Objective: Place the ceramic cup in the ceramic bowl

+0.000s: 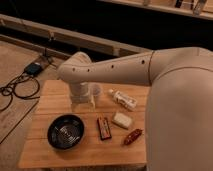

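Arm [125,70], pale and bulky, reaches in from the right over the wooden tabletop [50,95]. Near the front left sits the black ceramic bowl [65,131]. Behind it the hand [82,102] hangs high, fingers apart, the ceramic cup [96,91] upright just beside it; I cannot tell whether they touch.

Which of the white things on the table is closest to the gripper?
The ceramic cup, right beside the gripper over the table's back half; the white bottle and white block lie farther right.
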You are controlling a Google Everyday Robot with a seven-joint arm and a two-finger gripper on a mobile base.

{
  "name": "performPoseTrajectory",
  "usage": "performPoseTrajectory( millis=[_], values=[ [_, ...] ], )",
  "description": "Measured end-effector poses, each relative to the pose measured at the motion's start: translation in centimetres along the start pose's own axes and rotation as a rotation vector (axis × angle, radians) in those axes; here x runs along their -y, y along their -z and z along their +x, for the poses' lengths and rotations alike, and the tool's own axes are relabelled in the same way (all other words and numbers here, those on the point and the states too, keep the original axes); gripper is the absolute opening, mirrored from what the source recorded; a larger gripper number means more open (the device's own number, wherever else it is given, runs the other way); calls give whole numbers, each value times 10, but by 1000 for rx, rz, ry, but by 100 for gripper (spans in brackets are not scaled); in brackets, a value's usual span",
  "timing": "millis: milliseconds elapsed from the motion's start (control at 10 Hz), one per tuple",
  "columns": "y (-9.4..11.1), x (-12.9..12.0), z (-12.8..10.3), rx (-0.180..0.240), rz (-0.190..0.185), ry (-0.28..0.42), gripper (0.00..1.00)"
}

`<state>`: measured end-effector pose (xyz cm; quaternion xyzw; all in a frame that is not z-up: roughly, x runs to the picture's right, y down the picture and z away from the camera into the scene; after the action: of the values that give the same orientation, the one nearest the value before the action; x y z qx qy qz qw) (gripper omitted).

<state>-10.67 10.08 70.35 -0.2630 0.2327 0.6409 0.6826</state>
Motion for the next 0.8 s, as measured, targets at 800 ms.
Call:
performPoseTrajectory(
  millis=[800],
  values=[
    [-24,38,-101,78,-7,216,65]
  ],
)
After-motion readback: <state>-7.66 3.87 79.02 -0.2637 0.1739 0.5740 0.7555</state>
